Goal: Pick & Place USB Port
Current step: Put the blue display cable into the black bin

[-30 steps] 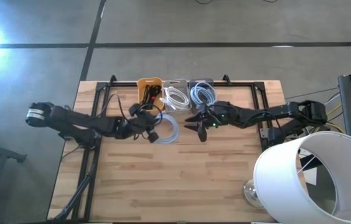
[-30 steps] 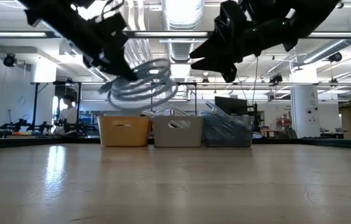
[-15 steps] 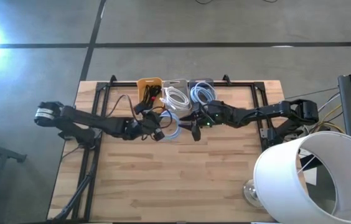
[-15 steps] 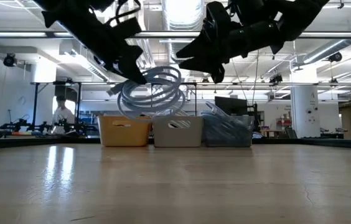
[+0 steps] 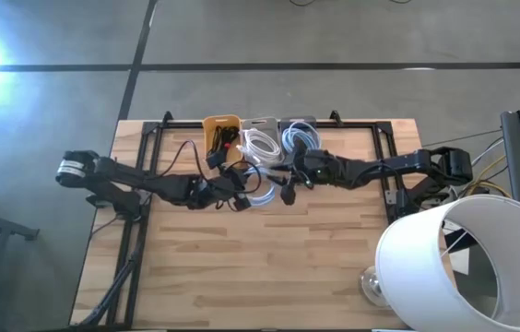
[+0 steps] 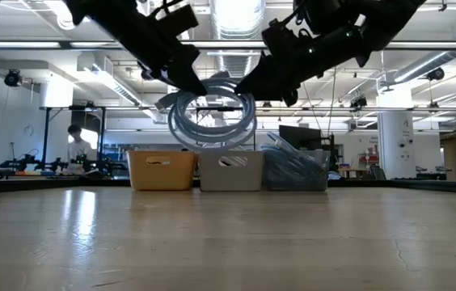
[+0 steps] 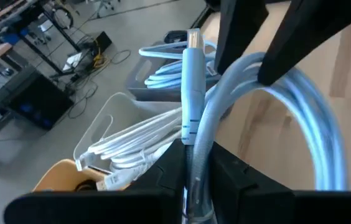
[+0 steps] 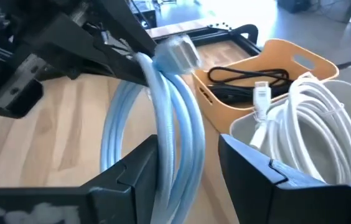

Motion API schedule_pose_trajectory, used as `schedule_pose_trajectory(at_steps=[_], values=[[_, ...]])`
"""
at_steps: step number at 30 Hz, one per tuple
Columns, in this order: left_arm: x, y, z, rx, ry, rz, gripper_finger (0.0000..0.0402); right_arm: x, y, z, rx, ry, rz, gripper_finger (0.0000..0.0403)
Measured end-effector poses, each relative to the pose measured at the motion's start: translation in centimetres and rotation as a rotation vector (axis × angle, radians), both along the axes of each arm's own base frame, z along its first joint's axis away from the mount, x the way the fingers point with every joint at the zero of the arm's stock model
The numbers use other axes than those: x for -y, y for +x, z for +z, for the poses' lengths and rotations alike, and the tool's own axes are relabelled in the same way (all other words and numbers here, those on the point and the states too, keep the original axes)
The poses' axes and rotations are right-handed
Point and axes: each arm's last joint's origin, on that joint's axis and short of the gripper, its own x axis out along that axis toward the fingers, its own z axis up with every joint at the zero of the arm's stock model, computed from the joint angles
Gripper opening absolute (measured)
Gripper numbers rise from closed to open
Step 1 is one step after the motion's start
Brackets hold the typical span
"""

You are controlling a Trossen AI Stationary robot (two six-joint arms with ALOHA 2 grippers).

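- pale blue coiled usb cable hangs in the air above the table, clamped by the left gripper; both fingers are closed on the strands near the connector.
- coil plane: upright, loops hanging below the left fingers in the low view. the long axis of the plug points up and toward the bins.
- right gripper sits just beside the coil on its far side from the left arm. in the right wrist view its fingers stand apart on either side of the blue strands, which pass through the gap; contact is not visible.
- key relation: the cable lies between the two grippers, held by the left, straddled by the right. the right arm is placed for a handover, in my judgement.
- bins at the table's far edge: orange bin with dark cables, white bin with white cables, grey bin with blue cables.
- likely target: the grey bin, nearer the right arm.
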Motion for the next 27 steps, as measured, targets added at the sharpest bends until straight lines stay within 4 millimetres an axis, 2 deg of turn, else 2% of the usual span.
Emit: schedule_pose_trajectory(at_steps=[8,15,18,24,27], values=[[1.0,0.2,0.3,-0.02,0.043,-0.082,0.0053,-0.1,0.0,-0.1,-0.009,-0.026,0.031,0.016],[1.2,0.5,0.8,0.017,0.068,-0.125,0.0053,-0.2,0.1,-0.1,0.006,0.027,0.06,0.0154],[1.2,0.5,0.9,0.022,0.066,-0.124,0.0053,-0.2,0.1,-0.1,0.007,0.034,0.058,0.013],[1.2,0.5,0.8,0.027,0.059,-0.12,0.0053,-0.2,0.0,-0.1,0.004,0.034,0.059,0.0052],[1.2,0.4,0.5,0.031,0.048,-0.112,0.0053,-0.4,0.1,-0.1,0.002,0.035,0.061,0.0038]])
